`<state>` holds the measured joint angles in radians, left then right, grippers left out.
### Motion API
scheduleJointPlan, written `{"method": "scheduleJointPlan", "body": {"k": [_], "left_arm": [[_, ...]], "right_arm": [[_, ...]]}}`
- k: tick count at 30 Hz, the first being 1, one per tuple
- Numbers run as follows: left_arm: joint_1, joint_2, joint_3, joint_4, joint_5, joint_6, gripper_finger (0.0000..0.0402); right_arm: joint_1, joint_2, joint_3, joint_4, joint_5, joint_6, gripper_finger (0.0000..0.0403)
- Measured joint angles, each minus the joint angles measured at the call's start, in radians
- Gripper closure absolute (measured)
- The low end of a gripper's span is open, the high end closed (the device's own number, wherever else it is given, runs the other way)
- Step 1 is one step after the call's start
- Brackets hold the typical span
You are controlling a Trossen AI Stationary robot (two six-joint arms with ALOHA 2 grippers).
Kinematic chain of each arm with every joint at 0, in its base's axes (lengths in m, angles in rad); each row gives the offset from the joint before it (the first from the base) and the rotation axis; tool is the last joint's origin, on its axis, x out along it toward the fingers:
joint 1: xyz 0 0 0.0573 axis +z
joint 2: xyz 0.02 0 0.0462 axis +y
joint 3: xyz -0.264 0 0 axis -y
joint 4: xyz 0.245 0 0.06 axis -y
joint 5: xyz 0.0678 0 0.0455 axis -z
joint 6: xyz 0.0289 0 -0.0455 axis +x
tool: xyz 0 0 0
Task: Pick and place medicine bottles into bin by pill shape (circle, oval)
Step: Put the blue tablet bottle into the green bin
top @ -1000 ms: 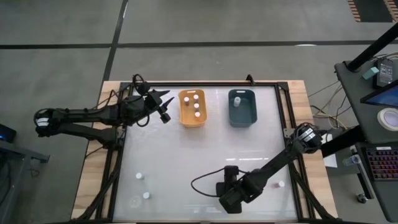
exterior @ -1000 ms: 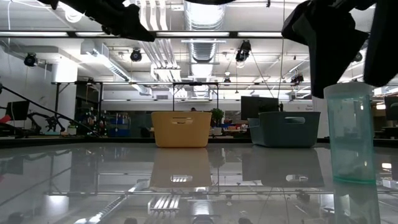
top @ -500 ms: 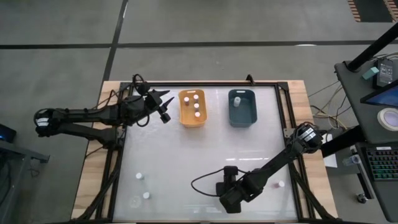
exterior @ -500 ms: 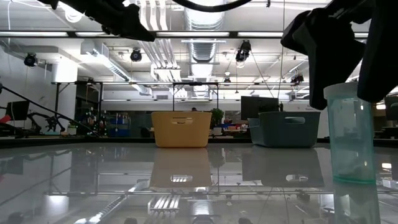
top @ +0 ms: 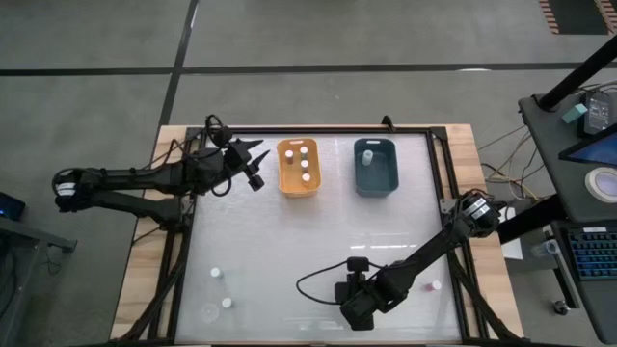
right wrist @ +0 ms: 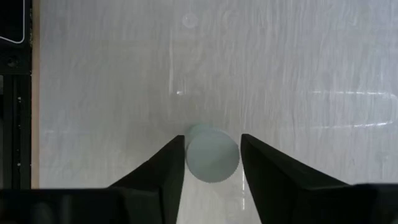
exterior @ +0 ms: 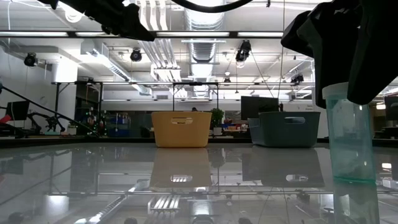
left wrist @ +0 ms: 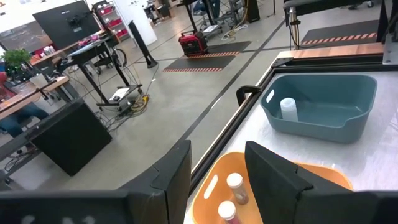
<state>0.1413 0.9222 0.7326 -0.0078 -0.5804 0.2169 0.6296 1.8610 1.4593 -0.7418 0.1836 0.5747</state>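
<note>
Right gripper (right wrist: 211, 163) down at the worktop's (top: 289, 251) near edge, fingers either side of an upright pale bottle (right wrist: 212, 154), seemingly touching it. Left gripper (top: 253, 164) parked beside orange bin (top: 298, 188), partly open, empty. Other bottles in both bins.

A grey concrete floor (top: 318, 34) crossed by dark seams surrounds the glossy white table (top: 289, 241). Silver ceiling ducts (exterior: 202, 15) and strip lights hang over distant workbenches and a dark monitor (exterior: 255, 106).
</note>
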Motion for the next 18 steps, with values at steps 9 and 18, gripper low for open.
{"method": "scheduleJointPlan", "body": {"k": [9, 18], "left_arm": [[0.000, -0.001, 0.000, 0.000, 0.000, 0.000, 0.0266], [0.000, -0.001, 0.002, 0.001, 0.000, 0.000, 0.0266]], "right_arm": [[0.000, 0.000, 0.000, 0.001, -0.001, 0.000, 0.0286], [-0.015, -0.017, 0.060, -0.081, 0.001, 0.008, 0.0286]]}}
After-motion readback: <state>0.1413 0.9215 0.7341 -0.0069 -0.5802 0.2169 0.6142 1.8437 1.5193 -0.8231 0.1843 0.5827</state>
